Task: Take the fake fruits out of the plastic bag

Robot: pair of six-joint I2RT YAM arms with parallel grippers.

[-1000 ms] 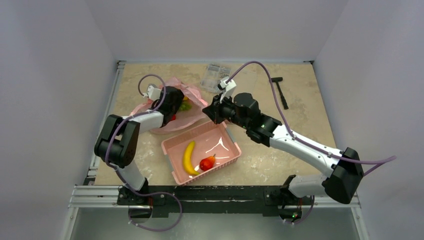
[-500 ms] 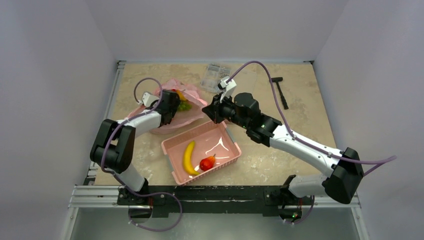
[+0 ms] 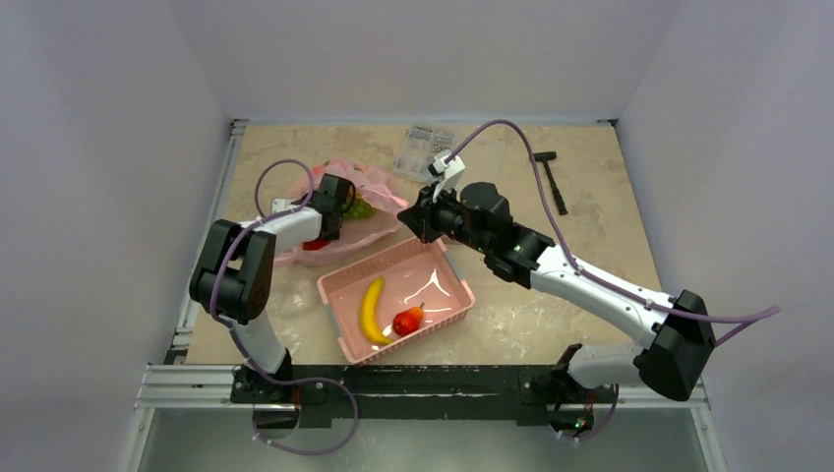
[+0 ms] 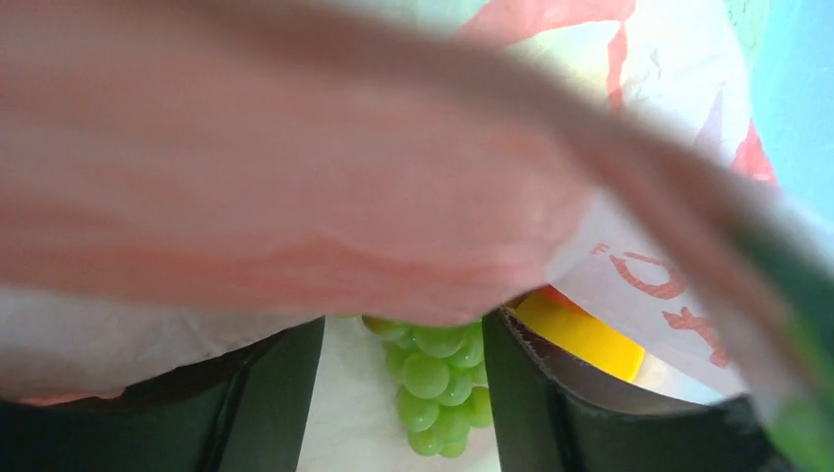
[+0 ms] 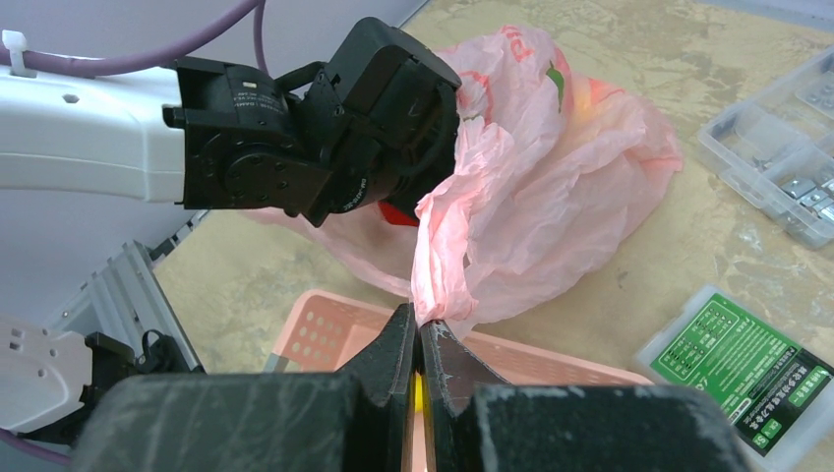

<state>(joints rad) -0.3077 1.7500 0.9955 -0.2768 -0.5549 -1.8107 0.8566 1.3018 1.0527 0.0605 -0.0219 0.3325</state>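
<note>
The pink plastic bag [image 3: 372,187] lies at the back left of the table. My right gripper [image 5: 421,329] is shut on a bunched fold of the bag's edge and holds it up. My left gripper [image 4: 403,326] is inside the bag's mouth under the film. It is open, with a green grape bunch [image 4: 438,388] between its fingers, nearer the right one. A yellow fruit [image 4: 582,336] sits just outside the right finger. From above, the grapes [image 3: 361,208] show beside the left gripper [image 3: 342,204], and a red fruit [image 3: 315,243] shows through the bag under the forearm.
A rigid pink basket [image 3: 447,305] stands in front of the bag and holds a banana [image 3: 371,309] and a red fruit [image 3: 408,320]. A clear parts box [image 3: 425,147] and a black hammer [image 3: 551,183] lie at the back. A green-labelled box [image 5: 738,364] lies right of the basket.
My left arm has swung its elbow and pushed the gripper further into the bag's mouth, toward the grapes. The right gripper has kept still with the bag edge in it.
</note>
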